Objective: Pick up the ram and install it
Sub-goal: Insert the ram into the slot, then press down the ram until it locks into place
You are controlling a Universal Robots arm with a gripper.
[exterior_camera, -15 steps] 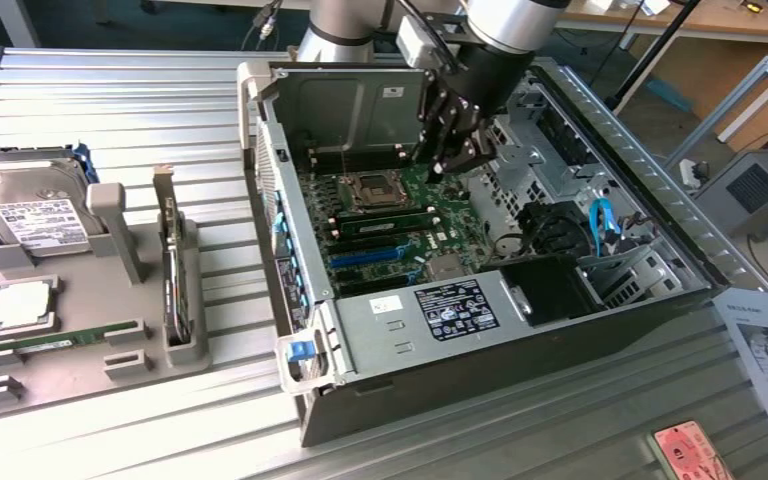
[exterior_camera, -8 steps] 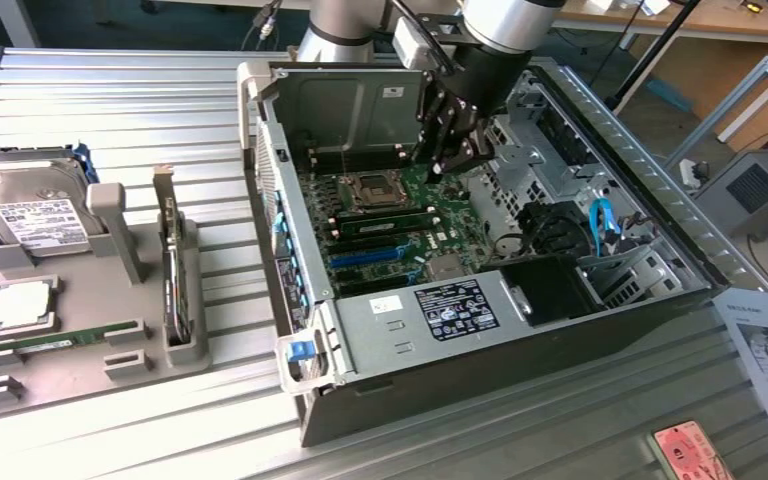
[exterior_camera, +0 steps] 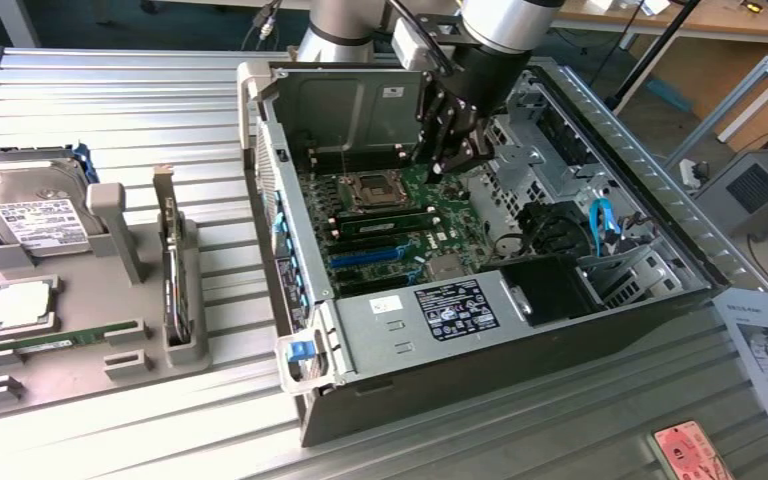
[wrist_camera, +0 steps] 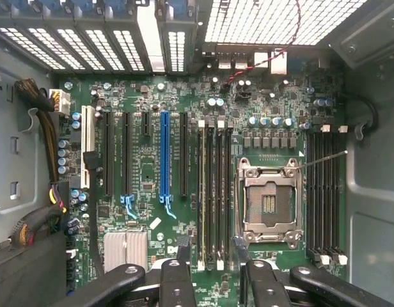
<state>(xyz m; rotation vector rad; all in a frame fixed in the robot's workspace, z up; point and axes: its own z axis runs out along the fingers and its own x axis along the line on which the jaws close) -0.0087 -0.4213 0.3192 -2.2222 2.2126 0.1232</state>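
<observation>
**Item:** long, narrow green circuit-board ram stick (exterior_camera: 57,338). It stands on its long edge in your grey moulded parts tray (exterior_camera: 91,375), well apart from the case and not yet lifted, so pick-up and seating both remain.

**Black-fingered gripper** (wrist_camera: 211,246): jaws parted and empty, over the large green motherboard (wrist_camera: 146,173). The black memory slots (wrist_camera: 215,192) already hold at least one module.

**Room:** the grey steel case walls (exterior_camera: 398,320) hem you in.
</observation>
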